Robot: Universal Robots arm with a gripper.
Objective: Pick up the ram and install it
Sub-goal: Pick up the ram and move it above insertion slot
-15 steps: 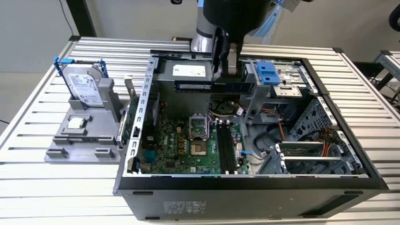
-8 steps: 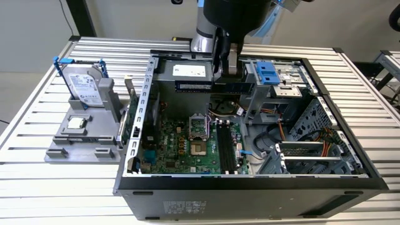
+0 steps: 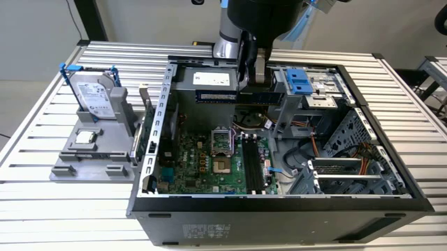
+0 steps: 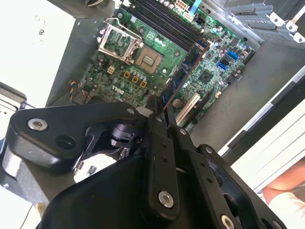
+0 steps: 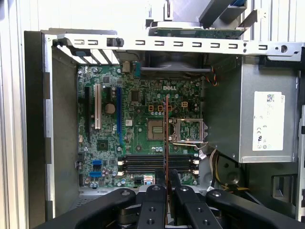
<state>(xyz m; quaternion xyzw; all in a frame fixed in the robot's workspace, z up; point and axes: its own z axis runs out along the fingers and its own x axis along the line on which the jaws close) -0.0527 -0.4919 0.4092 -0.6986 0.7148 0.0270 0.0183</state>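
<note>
1. Gripper (image 3: 256, 83): matte black, flat link fingers with bolt heads. I read it as clamped narrow on the ram, reaching down from the arm over the far half of the case.
2. Ram (image 3: 218, 97): long, thin, dark board with a row of black chips. It is held level toward its end on the exterior view's right, in the air above the board and seated in nothing. In the first wrist view the ram (image 5: 167, 133) shows edge-on as a thin coppery line running out from the fingertips, crosswise to the slots.
3. Memory slots (image 3: 253, 167): long black plastic channels, below and nearer than the ram.
4. CPU socket (image 3: 222, 141): square, bright metal frame, on the exterior view's left of the slots.
5. Motherboard (image 3: 199, 170): green, densely studded with small parts.
6. Power supply (image 3: 209, 78): grey sheet-metal box with a white label, just behind the ram.
7. Case (image 3: 279, 209): black shell, grey perforated steel inside, lying open side up.
8. Hard drive (image 3: 94, 97): silver with blue rails, upright in a grey moulded fixture (image 3: 91, 157), on the exterior view's left of the case.
9. Table (image 3: 42, 209): ribbed aluminium slats.
</note>
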